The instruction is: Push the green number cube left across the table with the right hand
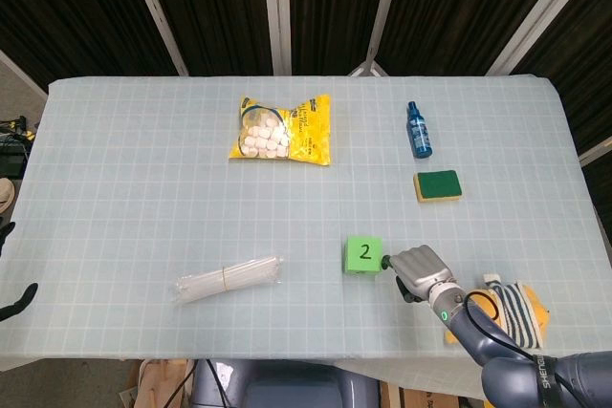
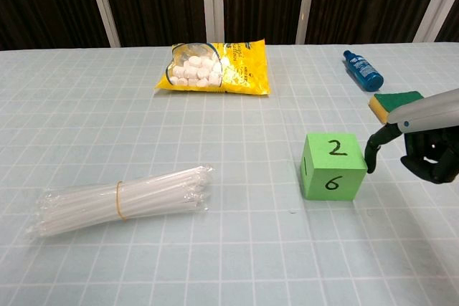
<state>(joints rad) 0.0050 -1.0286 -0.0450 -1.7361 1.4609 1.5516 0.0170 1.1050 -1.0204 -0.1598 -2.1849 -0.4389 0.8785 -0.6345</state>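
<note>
My right robot hand [image 2: 423, 150], seemingly curled and holding nothing, touches the green number cube [image 2: 331, 165]; I push its right corner toward nine o'clock.

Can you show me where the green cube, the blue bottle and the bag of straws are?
green number cube [image 2: 332, 147], chest view, top face at the 2
blue spray bottle [image 1: 419, 133], head view, its body
bundle of clear straws [image 2: 122, 199], chest view, at the rubber band

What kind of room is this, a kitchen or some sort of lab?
Most likely a robot test lab: a gridded table before dark curtains, with unrelated items set out, a green number cube, a yellow snack bag and a sponge.
</note>
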